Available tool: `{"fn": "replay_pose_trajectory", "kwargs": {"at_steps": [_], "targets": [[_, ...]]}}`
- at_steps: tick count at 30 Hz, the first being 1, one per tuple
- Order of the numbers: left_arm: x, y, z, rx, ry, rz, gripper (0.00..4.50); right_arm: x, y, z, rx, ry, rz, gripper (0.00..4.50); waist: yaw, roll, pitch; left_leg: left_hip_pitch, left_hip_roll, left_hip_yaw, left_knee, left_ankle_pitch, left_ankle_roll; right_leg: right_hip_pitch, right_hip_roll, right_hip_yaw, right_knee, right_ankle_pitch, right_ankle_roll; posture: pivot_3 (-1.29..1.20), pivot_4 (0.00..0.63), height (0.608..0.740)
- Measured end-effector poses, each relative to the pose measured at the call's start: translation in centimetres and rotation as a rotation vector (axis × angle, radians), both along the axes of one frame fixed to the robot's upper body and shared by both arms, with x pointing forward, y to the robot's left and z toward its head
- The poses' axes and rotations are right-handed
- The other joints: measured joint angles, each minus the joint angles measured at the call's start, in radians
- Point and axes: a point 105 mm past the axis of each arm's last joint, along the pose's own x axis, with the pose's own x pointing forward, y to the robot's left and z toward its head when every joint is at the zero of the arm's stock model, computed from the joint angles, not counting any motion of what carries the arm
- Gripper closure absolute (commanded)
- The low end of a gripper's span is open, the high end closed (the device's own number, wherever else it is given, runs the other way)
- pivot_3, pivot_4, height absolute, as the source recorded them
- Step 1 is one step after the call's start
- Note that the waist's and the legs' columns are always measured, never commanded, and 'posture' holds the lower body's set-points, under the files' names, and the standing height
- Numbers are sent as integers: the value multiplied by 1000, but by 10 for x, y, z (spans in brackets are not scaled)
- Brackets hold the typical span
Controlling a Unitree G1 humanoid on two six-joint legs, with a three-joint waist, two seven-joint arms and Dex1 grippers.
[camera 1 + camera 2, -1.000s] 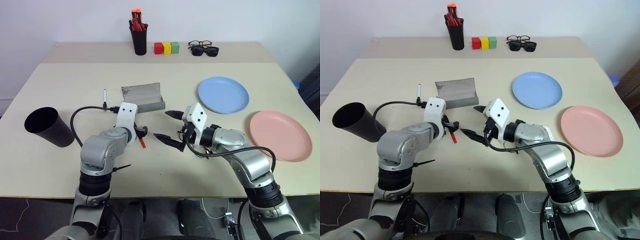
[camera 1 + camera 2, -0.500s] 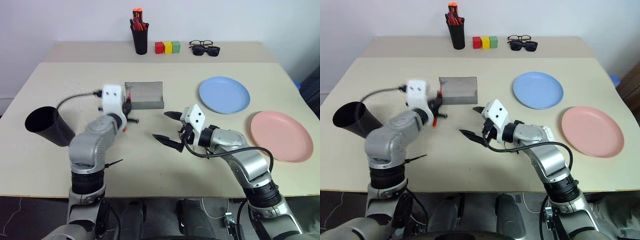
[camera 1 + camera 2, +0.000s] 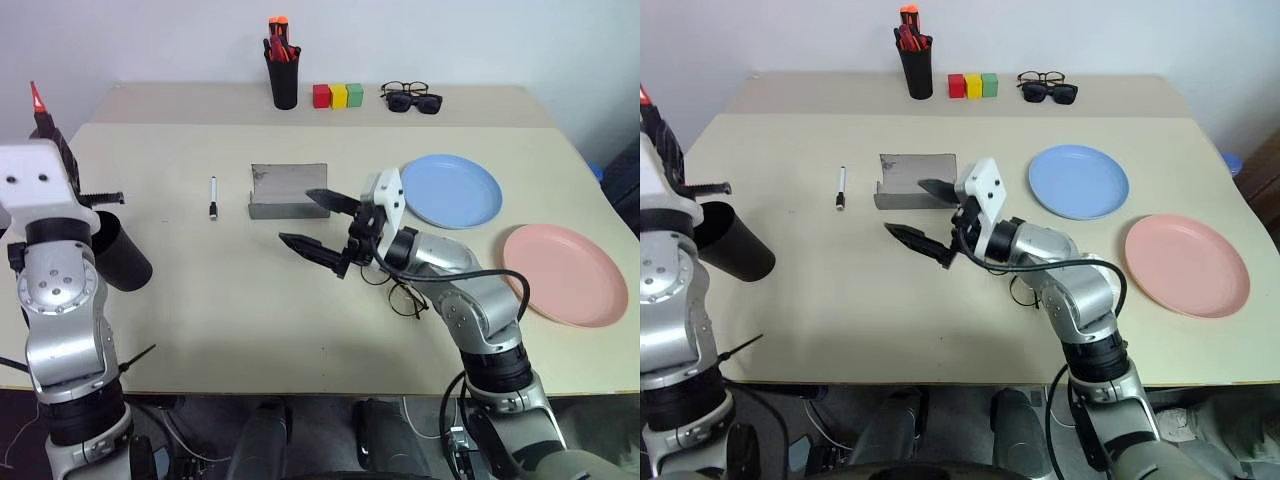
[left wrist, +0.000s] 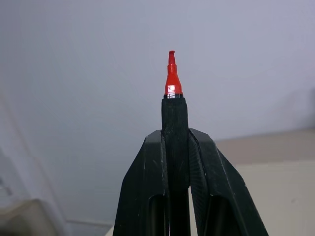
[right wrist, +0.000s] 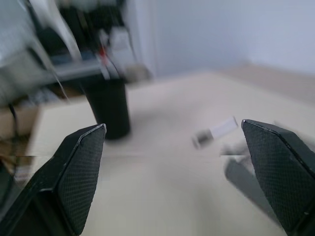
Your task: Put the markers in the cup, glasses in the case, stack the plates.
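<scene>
Left hand (image 4: pixel 175 147) is seen raised at the far left, its two fingers pressed onto the red-orange marker (image 4: pixel 172 81), which stands nearly upright with its red tip pointing up past the fingertips. Directly below and just inboard of that hand, the black cup (image 3: pixel 120 258) stands upright on the counter (image 3: pixel 200 320), its mouth facing straight up. The coming drop is judged to turn on this one relation: the marker's long axis runs vertically while the cup's opening sits lower and faces straight up, so the marker would need to be brought over and down into that mouth. The left hand is plainly the nearer one to the cup.

Further right, the white marker (image 3: pixel 212 196) lies on the counter with its long axis running away from the robot, between the cup and the grey case (image 3: pixel 288 190), which stands open. The right hand (image 3: pixel 318 222) hovers just in front of the case with its fingers spread wide and nothing between them. The wire-rimmed glasses (image 3: pixel 400 293) rest on the counter under the right forearm, near the case. At the right, the blue plate (image 3: pixel 450 190) and pink plate (image 3: pixel 562 272) lie side by side, unstacked.
</scene>
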Motion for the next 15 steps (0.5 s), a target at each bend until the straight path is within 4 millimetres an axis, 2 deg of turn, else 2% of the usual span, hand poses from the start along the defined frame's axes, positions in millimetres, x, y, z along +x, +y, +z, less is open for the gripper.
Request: {"fn": "replay_pose_trajectory", "kwargs": {"at_steps": [6,8,9,12,15], "targets": [[-8,7,-30,-50,49,59,4493,-5,10,-7,-34,2,42,0,-7,0,0,0,0,0,0,0,0,-1,1,0,2,0,0,0,150,740],[-9,8,-39,-72,66,70,3463,-5,10,-8,-39,0,41,0,-6,0,0,0,0,0,0,0,0,-1,0,0,2,0,0,0,150,740],[-10,10,-44,-77,81,80,3166,-6,11,-8,-40,0,42,0,-6,0,0,0,0,0,0,0,0,-1,0,0,2,0,0,0,150,740],[-10,12,-48,-80,89,103,1773,-6,11,-8,-42,0,43,0,-4,0,0,0,0,0,0,0,0,-1,0,0,2,0,0,0,150,740],[-6,8,-40,-103,54,71,1773,-6,11,-8,-43,0,42,0,-4,0,0,0,0,0,0,0,0,-1,0,0,2,0,0,0,150,740]]}}
